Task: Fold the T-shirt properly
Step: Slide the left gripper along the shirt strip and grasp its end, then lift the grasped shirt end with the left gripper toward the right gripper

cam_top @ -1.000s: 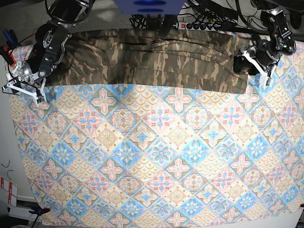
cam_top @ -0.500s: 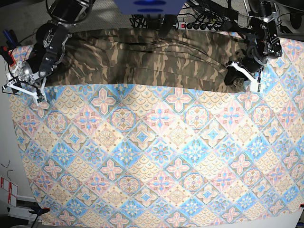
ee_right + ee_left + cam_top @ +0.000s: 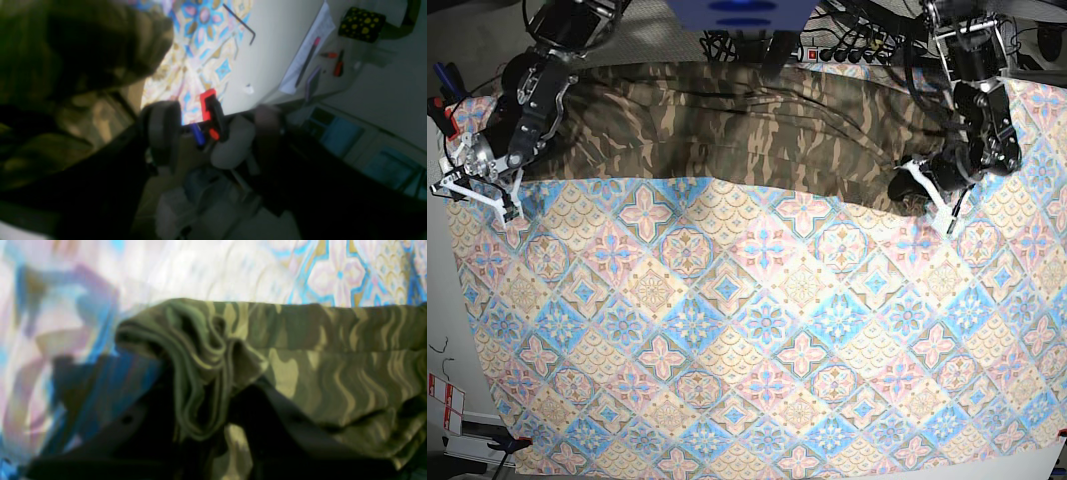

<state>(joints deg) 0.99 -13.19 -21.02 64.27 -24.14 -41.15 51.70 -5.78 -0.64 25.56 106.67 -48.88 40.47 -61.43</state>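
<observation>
My left gripper clenches the T-shirt edge at right; my right gripper, seemingly released, rests upper left.

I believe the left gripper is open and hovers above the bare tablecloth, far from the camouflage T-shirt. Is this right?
Not quite. The left gripper is shut on the T-shirt, pinching a bunched edge of it; the left wrist view shows the gathered cloth between its jaws. The tablecloth lies beneath.
</observation>
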